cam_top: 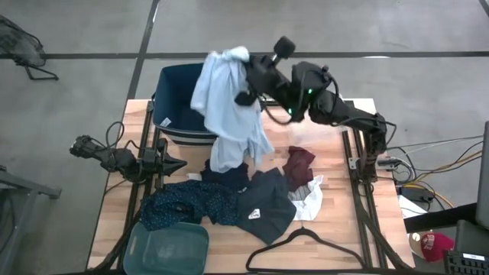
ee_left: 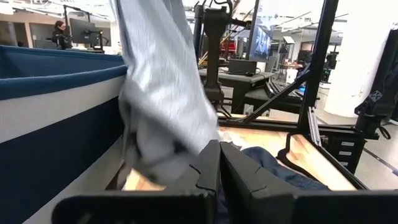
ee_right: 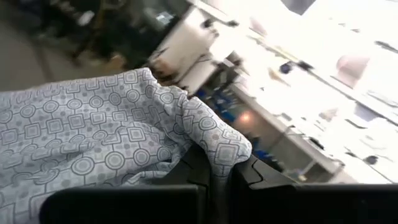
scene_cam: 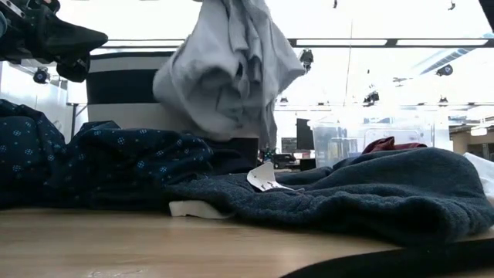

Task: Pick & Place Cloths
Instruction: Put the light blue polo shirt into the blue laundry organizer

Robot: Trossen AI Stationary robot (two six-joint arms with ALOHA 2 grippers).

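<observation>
Clamped tight in the right gripper (ee_right: 217, 171) – a fold of the light blue-grey shirt (cam_top: 229, 107), thin limp cotton with a fine geometric print, hoisted high but its tail hangs below the rim of the navy tub (cam_top: 172, 84) at the tabletop's far-left corner. Probably bound for that tub. At the left edge, the left gripper (cam_top: 174, 163) – fingers together, empty, waiting.

Your right gripper (ee_right: 217, 177) pinches the patterned shirt (ee_right: 93, 149), fingers closed on its bunched fold.
</observation>
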